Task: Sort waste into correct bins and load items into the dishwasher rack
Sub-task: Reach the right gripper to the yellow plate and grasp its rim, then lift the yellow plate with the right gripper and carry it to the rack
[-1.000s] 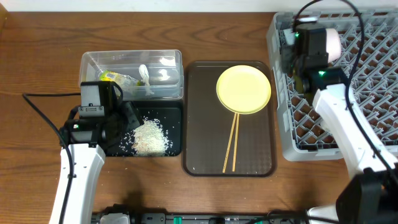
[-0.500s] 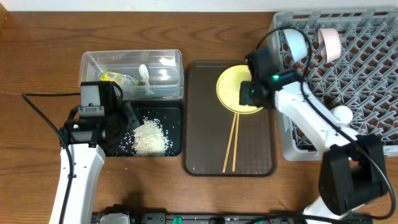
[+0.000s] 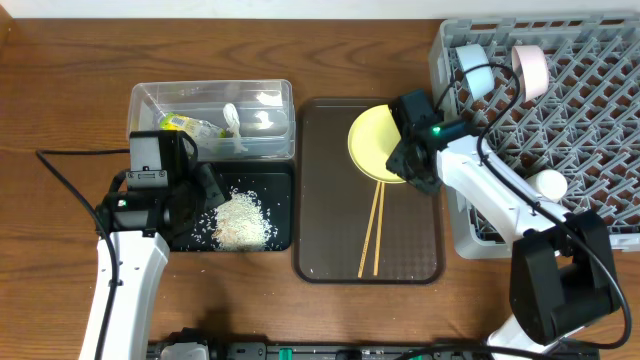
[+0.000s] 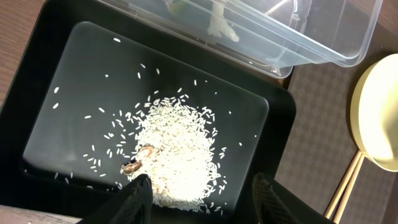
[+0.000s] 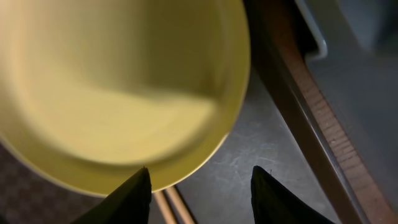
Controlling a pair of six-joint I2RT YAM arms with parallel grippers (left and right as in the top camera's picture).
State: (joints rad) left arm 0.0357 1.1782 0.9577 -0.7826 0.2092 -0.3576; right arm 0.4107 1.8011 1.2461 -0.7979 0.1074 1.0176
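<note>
The yellow plate [image 3: 375,140] lies on the brown tray [image 3: 330,240] with the chopsticks [image 3: 372,235] below it. My right gripper [image 3: 420,178] is open and empty over the plate's right edge; the plate [image 5: 118,87] and chopsticks [image 5: 168,208] fill its wrist view. The grey rack [image 3: 590,120] holds the light blue bowl [image 3: 475,66], pinkish bowl [image 3: 532,70] and white cup [image 3: 549,184]. My left gripper [image 3: 205,190] is open over the black tray [image 3: 185,238], above the rice pile [image 4: 177,152]. The clear tub [image 3: 275,100] holds the green-yellow wrapper [image 3: 185,125] and white scrap [image 3: 232,120].
The clear tub's corner [image 4: 323,43] overhangs the black tray [image 4: 74,81] in the left wrist view. A small brown bit [image 4: 132,167] lies in the rice. The brown tray's raised rim [image 5: 298,106] runs next to the plate. Bare wooden table [image 3: 70,80] lies at the left.
My right arm has left the rack, swung left and come down over the yellow plate's right edge. The white cup now shows in the rack. The left arm has not moved.
</note>
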